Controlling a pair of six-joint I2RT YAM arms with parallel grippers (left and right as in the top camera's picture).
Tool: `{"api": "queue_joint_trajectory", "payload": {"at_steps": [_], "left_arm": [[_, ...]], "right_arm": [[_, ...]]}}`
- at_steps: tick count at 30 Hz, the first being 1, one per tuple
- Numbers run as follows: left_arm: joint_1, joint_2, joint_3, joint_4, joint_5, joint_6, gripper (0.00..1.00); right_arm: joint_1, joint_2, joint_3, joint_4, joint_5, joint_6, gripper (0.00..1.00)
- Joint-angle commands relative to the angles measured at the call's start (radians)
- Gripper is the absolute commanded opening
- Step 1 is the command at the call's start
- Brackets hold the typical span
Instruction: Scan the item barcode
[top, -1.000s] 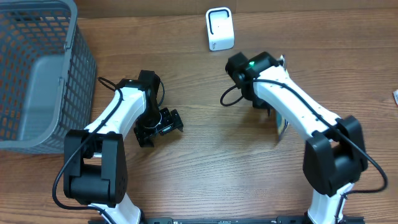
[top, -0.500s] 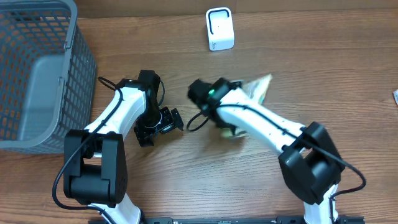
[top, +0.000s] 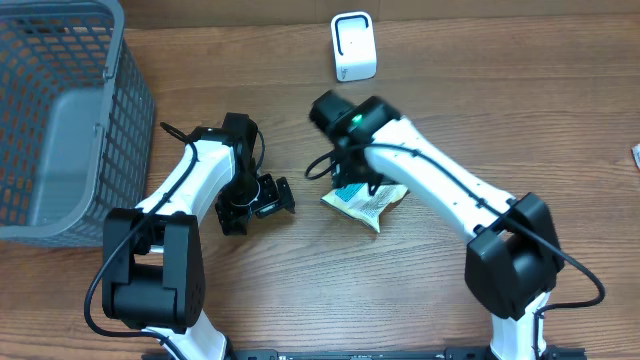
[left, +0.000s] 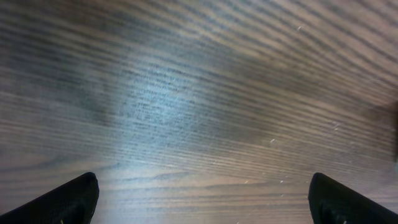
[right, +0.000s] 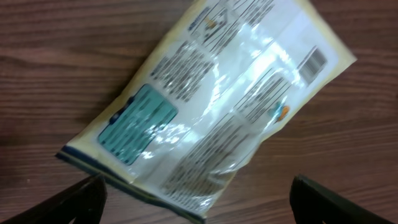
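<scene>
**Pouch down on table, both grippers open**

- The glossy cream plastic pouch with a teal panel (top: 372, 205) (right: 211, 106) lay flat on the brown wooden table (top: 320, 290), just right of centre. Its far side sat partly under the right wrist.
- In the right wrist view the printed back faced up, with the black barcode (right: 313, 60) at the upper-right end of the pouch.
- Room: bare wood lay all round the pouch, most of it toward the near edge and the right. The left gripper (top: 257, 203) (left: 202, 180) was near, on the pouch's left, with a strip of table between them.
- Count: one pouch, one white rounded scanner block (top: 353, 46), one grey mesh basket (top: 60, 120), two arms.
- The scanner stood by the far edge, well apart from the pouch. The basket filled the far-left corner and was cut off by the frame.
- Right arm: it reached from the near-right base forward and left, wrist pointing down over the pouch. The right gripper (right: 196, 185) had its fingers spread wide, one to each side of the pouch, clamping nothing.
- Left arm: elbow folded, wrist low over bare wood, fingers wide apart and holding nothing.
</scene>
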Motion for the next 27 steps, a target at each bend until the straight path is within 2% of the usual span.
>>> {"api": "queue_joint_trajectory", "payload": {"at_steps": [1, 5, 11, 13, 16, 21, 27], "left_arm": [[-0.007, -0.007, -0.004, 0.027, -0.002, 0.006, 0.98], [-0.007, -0.007, -0.004, 0.045, -0.003, -0.060, 0.98], [-0.007, -0.007, -0.004, 0.047, -0.039, -0.061, 1.00], [-0.007, -0.007, -0.004, 0.043, -0.048, -0.060, 1.00], [-0.007, -0.007, -0.004, 0.039, -0.052, -0.053, 1.00], [-0.007, -0.007, -0.004, 0.037, -0.053, -0.023, 1.00], [-0.007, -0.007, -0.004, 0.056, -0.052, -0.023, 1.00]], "right_arm": [[-0.055, 0.001, 0.020, 0.014, -0.109, -0.072, 0.95], [-0.062, 0.007, 0.004, 0.053, -0.035, 0.037, 0.94], [-0.027, 0.056, -0.006, 0.072, -0.039, 0.188, 0.96], [-0.023, 0.069, -0.006, 0.060, -0.037, 0.237, 1.00], [-0.042, 0.069, -0.008, 0.021, -0.037, 0.327, 1.00], [-0.131, 0.064, -0.008, -0.072, -0.044, 0.323, 1.00], [-0.210, 0.058, -0.008, -0.183, -0.068, 0.238, 1.00]]}}
